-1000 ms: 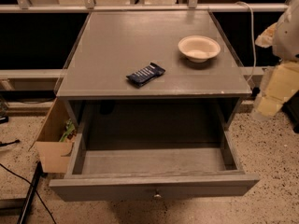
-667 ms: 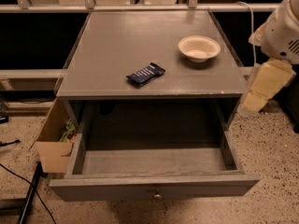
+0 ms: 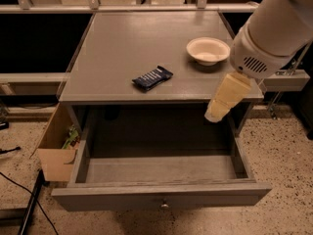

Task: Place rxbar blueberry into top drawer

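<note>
The rxbar blueberry, a small dark navy bar, lies flat on the grey table top, near the front edge and a little left of the middle. The top drawer is pulled out below the table, and its floor is bare. My gripper, cream-coloured under the white arm, hangs at the table's front right corner, above the drawer's right rear part. It is to the right of the bar, apart from it, and holds nothing that I can see.
A cream round bowl stands on the table at the right, just behind the gripper. A tan cardboard box with some items sits on the floor at the drawer's left. Dark cables lie on the speckled floor at the lower left.
The arm and gripper have swung in from the right edge, leftward and over the table's front right corner. The bar, the bowl and the drawer have not moved.
</note>
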`<state>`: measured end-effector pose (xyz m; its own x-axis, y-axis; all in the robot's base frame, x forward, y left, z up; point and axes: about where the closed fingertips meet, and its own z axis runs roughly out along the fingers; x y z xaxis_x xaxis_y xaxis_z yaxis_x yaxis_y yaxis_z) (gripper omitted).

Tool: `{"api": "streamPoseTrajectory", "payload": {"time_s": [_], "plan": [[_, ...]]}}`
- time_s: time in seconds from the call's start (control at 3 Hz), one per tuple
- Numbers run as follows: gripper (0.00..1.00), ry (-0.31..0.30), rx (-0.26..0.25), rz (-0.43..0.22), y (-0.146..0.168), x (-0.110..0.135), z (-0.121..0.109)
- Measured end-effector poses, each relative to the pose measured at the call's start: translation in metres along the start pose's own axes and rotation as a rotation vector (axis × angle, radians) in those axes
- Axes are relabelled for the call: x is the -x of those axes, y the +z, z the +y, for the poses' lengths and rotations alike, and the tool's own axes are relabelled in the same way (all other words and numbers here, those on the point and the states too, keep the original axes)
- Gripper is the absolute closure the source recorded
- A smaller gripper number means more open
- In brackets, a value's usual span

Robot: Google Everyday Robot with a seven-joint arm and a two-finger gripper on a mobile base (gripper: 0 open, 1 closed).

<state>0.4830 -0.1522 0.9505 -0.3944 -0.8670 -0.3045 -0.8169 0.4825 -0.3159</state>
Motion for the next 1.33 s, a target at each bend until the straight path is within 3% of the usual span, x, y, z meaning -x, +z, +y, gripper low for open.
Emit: {"api": "streamPoseTrajectory", "payload": {"time_s": [0.67, 1.33], "plan": [[0.00, 0.027, -0.002, 0.000, -0.001, -0.002, -0.001], [0.00, 0.143, 0.021, -0.107, 0.027, 0.042, -0.015]]}}
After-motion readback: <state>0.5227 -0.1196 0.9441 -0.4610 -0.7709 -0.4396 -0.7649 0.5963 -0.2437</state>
